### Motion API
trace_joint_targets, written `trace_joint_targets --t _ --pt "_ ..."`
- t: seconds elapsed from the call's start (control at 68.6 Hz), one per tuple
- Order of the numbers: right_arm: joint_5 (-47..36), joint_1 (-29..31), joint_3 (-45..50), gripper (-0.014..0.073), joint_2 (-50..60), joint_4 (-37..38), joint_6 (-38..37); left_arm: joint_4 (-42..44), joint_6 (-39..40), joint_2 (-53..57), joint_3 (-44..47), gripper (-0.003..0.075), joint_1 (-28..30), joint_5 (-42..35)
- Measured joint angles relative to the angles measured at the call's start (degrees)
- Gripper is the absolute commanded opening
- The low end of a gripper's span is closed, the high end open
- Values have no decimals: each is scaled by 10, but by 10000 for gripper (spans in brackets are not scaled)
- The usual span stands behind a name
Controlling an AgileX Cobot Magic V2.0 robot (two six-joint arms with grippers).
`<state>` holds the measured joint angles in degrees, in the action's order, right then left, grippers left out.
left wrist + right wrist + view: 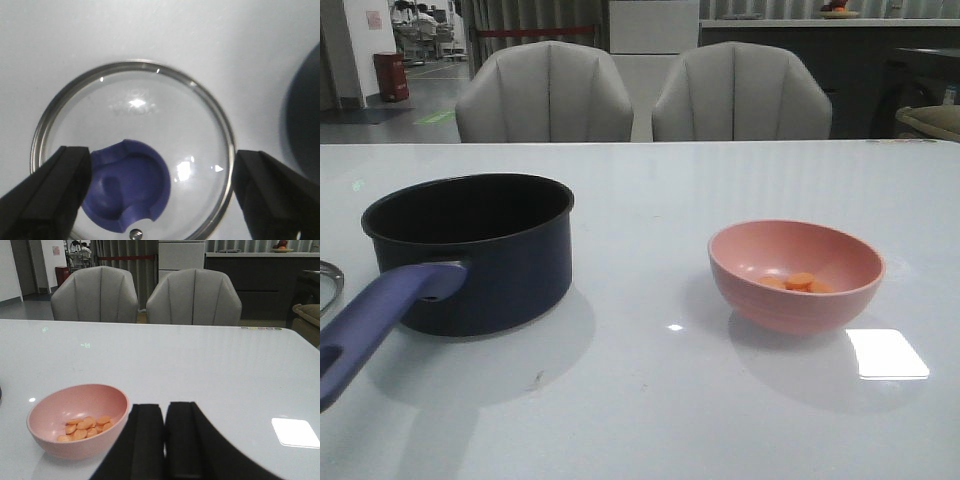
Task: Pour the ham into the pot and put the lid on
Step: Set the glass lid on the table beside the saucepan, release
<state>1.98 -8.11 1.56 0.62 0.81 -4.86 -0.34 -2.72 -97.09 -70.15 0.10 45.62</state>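
Note:
The dark navy pot [470, 250] with its purple-blue handle [375, 325] stands at the left of the white table. A pink bowl [796, 274] at the right holds several orange ham slices [798, 282]. The bowl [75, 420] and ham [86, 426] also show in the right wrist view. The glass lid [132, 150] with its blue knob [127, 185] lies flat on the table; only its rim [328, 285] shows at the front view's left edge. My left gripper [162, 192] hangs open above the lid, one finger each side of it. My right gripper [165, 440] is shut and empty beside the bowl.
Two grey chairs [545, 95] [740, 95] stand behind the table's far edge. The pot's dark side [305, 125] shows beside the lid in the left wrist view. A bright light reflection [887, 353] lies on the table near the bowl.

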Motion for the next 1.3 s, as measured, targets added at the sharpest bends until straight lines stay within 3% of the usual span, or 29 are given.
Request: trace_joint_targets --t 0.306,0.627,1.064,1.298 --pt "0 0 0 164 0 0 0 3 -3 196 69 606 -31 -54" --pt "0 0 0 164 0 0 0 -10 -3 475 224 606 -62 -195" --pt "0 0 0 164 0 0 0 -50 2 805 447 606 -132 -241" --pt "0 0 0 164 0 0 0 -62 2 906 512 606 -160 -279"
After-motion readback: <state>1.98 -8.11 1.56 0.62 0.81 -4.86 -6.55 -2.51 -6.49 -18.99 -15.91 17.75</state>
